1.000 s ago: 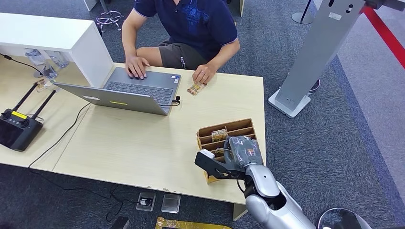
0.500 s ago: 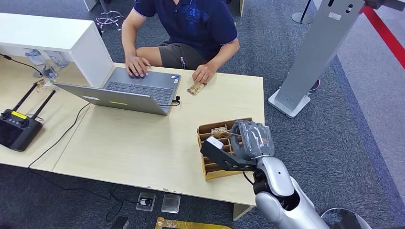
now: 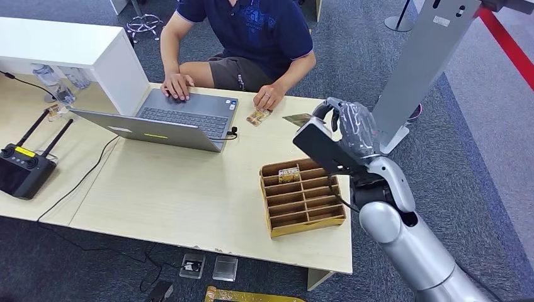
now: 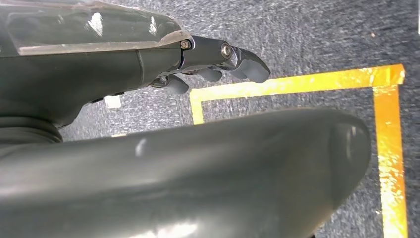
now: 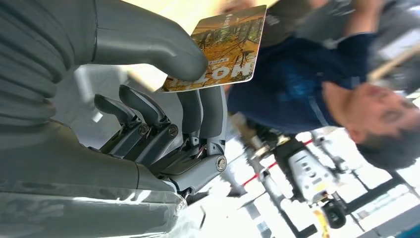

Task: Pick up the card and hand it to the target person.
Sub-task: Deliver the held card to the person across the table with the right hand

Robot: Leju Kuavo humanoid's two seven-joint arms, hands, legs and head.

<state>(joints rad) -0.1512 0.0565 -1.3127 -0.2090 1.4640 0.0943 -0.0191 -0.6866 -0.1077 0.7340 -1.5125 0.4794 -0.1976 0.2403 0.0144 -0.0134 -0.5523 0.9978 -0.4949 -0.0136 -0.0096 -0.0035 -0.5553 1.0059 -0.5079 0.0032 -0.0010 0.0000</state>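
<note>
Since a second ago the right hand (image 3: 349, 129) has risen out of the wooden slotted box (image 3: 302, 196) and now hangs raised over the table's (image 3: 189, 189) far right part, arm stretched toward the seated person (image 3: 252, 38). Its thumb and fingers (image 5: 200, 114) pinch the card (image 5: 225, 49), which sticks out beyond the hand toward that person. One card (image 3: 289, 172) stands in the box's second row from the back. Another card (image 3: 259, 117) lies on the table by the person's hand (image 3: 269, 96), near the laptop (image 3: 170, 119). Beside the floor's yellow tape (image 4: 297, 87), the left hand (image 4: 218, 62) hangs with fingers curled, holding nothing.
</note>
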